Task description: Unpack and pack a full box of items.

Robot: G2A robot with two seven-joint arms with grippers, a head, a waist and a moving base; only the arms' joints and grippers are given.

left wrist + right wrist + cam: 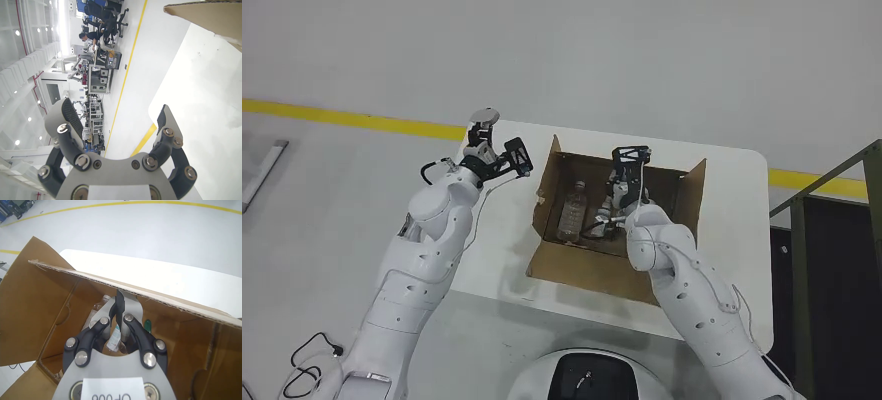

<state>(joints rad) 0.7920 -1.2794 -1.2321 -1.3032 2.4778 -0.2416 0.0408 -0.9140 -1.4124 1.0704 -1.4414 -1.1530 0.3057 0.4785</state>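
Closed right claw (pixel 119 303) hangs over box (pixel 37 294) interior.

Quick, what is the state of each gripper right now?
Left gripper: open, holding nothing.
Right gripper: shut, empty, over the cardboard box.

The right claw (pixel 629 158) hangs over the inside of the open brown cardboard box (pixel 572 265) on the white tabletop (pixel 732 180). A clear plastic bottle (pixel 572 212) lies beside it. The left claw (pixel 500 138) hovers outside the box.
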